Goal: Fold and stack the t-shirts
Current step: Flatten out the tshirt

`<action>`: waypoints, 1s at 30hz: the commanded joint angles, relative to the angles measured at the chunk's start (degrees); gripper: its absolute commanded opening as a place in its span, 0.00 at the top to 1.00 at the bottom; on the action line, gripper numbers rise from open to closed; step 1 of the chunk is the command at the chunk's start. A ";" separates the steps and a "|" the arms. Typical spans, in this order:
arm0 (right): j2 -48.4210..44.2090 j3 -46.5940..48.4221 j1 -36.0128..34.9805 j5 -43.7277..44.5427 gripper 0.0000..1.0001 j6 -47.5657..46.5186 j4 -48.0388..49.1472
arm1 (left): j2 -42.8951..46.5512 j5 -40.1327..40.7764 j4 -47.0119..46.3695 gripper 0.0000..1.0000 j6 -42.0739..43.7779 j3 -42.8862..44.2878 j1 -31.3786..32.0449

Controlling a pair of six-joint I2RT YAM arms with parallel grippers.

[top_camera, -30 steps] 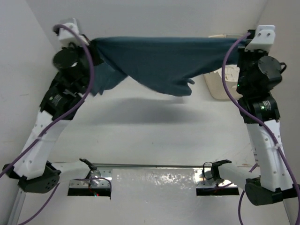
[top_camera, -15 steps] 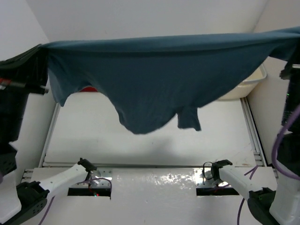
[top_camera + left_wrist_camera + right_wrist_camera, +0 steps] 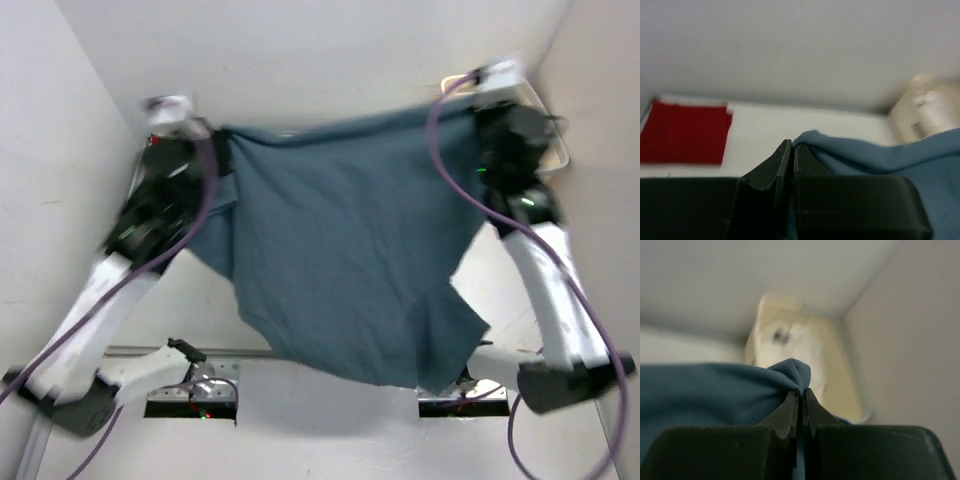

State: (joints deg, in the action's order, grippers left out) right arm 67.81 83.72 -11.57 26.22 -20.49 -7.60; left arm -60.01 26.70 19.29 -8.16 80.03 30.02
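Blue-grey t-shirt hung in the air between both claws, spread above the worktop.
Left claw pinches one upper edge and right claw the other; the hem sags toward the arm bases. A folded red t-shirt lies flat on the worktop's left side; the cream basket is blurred at far right.

You have the blue-grey t-shirt stretched aloft by two top corners, hanging loose; your red t-shirt lies folded flat.
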 commanded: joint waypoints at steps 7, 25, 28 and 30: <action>16.20 -22.64 0.50 -10.55 0.26 18.11 -1.89 | -35.14 -6.31 11.55 0.00 -11.27 1.16 -18.77; 32.79 -15.19 -1.61 -28.16 0.01 21.37 -0.49 | -24.46 -20.98 1.55 0.00 -23.82 -25.08 -18.24; 40.87 -8.35 -1.52 -27.01 0.01 21.28 -2.59 | -25.15 -20.90 -0.56 0.00 -26.02 -29.75 -17.89; 44.76 -3.60 -1.52 -27.01 0.01 21.28 -4.62 | -26.91 -21.60 -2.40 0.00 -26.99 -30.99 -17.63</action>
State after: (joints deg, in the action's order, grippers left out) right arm 109.19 72.97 -12.91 -0.30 0.91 -11.38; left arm -86.37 6.66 22.94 -31.55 49.12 11.49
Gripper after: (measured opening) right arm 0.992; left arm 0.997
